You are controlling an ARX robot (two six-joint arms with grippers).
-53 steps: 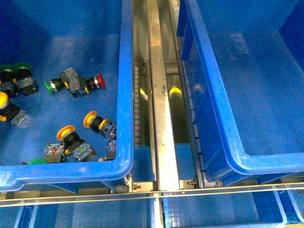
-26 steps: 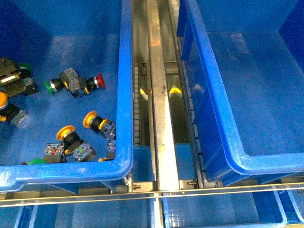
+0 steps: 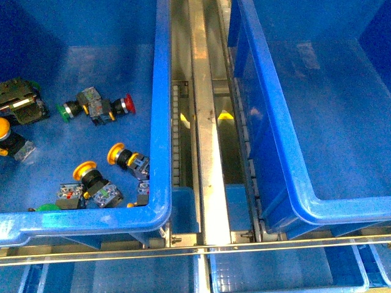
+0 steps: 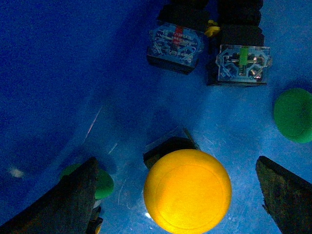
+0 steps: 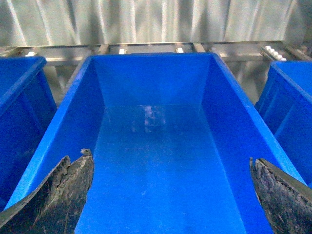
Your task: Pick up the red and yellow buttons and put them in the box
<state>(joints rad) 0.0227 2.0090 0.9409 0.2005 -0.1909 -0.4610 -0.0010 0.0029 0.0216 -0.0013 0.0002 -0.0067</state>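
In the left wrist view a yellow button (image 4: 187, 190) lies cap-up on the blue crate floor, between the open fingers (image 4: 73, 200) of my left gripper (image 4: 176, 168); nothing touches it. The front view shows that gripper (image 3: 18, 101) at the crate's far left, above the same yellow button (image 3: 5, 128). A red button (image 3: 127, 104) and two more yellow buttons (image 3: 116, 152) (image 3: 84, 171) lie further right. The box (image 3: 305, 204) on the right holds nothing. My right gripper (image 5: 169, 157) hangs open over the box (image 5: 151, 57).
The buttons lie in a left blue crate (image 3: 160, 122) with green-capped switches (image 3: 63, 111) (image 4: 294, 114) and clear contact blocks (image 4: 175, 41) among them. A metal conveyor rail (image 3: 204, 122) runs between the two crates. Further blue crates flank the box (image 5: 19, 97).
My left gripper has come into the front view from the left edge and now covers the green switches there. The buttons and the right arm have not moved.
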